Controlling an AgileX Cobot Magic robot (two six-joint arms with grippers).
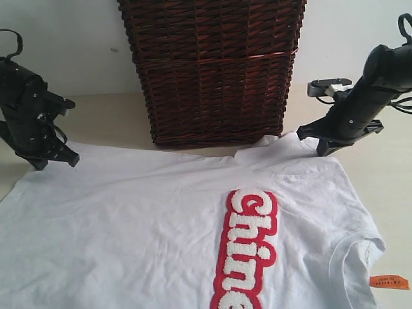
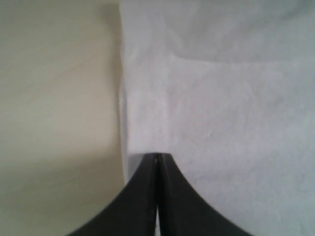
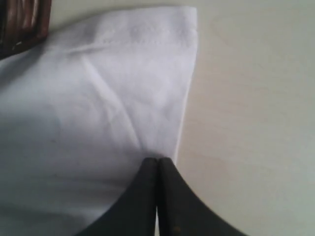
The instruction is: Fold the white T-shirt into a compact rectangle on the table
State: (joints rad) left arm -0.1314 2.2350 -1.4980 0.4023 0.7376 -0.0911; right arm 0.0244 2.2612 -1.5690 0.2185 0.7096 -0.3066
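Observation:
The white T-shirt lies spread flat on the table, its red patch with fuzzy white letters toward the right and its collar at the near right. My left gripper sits at the shirt's far left corner; in the left wrist view its fingers are pressed together on the cloth just inside the hem. My right gripper is at the far sleeve. Its jaws are shut at the sleeve's edge, with creases running to the tips.
A tall dark wicker basket stands at the back centre, touching the shirt's far edge, and shows in a corner of the right wrist view. An orange tag lies on the table by the collar. Bare table lies right of the sleeve.

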